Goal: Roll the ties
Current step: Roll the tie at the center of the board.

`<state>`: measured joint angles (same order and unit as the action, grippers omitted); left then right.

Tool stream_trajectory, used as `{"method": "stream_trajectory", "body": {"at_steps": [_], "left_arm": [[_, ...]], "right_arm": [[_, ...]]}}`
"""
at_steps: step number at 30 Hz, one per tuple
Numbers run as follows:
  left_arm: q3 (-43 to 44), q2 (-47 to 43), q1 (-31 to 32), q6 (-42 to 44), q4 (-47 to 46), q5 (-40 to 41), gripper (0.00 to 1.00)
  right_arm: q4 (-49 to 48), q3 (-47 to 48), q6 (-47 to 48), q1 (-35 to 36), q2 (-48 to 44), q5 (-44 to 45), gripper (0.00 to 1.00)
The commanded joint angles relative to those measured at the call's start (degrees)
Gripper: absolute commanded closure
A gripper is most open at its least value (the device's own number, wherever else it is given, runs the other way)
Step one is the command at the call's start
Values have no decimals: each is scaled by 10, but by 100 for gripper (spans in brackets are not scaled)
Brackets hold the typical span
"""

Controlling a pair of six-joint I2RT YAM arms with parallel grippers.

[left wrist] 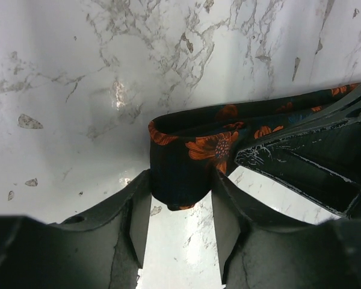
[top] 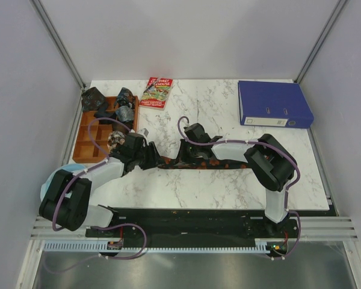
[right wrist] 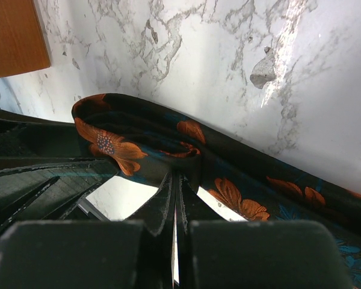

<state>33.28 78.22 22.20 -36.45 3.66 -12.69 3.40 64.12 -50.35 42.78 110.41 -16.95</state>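
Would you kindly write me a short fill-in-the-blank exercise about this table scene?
The long tie is black with ___ flowers. The binder at the back of the table is ___. The tie's folded end sits between the fingers of the ___ claw.
Missing words: orange; blue; left.

Robot lab booth, white panelled walls (top: 186, 36)

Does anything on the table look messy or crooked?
The booklet at the far edge lies at a slant. The long tie is not a neat roll yet: its end is only folded over into a loose, lopsided loop between the fingers of the left gripper.
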Motion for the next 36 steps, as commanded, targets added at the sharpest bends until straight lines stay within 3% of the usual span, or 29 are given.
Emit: {"method": "stream_trajectory", "body": {"at_steps": [1,6,12,26,36], "left_arm": [[-9,10,-2,-8,-53,-24,53],[-6,7,-3,-6,-53,-32,76],[27,-22,0,0,29,1,89],[167,-59,65,30,260,187,91],[212,-33,100,38,310,251,91]], "right_arm": [[-1,-10,3,-4,-10,10,100],[-2,-11,2,-4,-10,9,100],[-2,-2,-10,-2,-24,8,100],[11,56,-35,22,-49,4,100],[-8,90,-55,34,-9,7,100]]}}
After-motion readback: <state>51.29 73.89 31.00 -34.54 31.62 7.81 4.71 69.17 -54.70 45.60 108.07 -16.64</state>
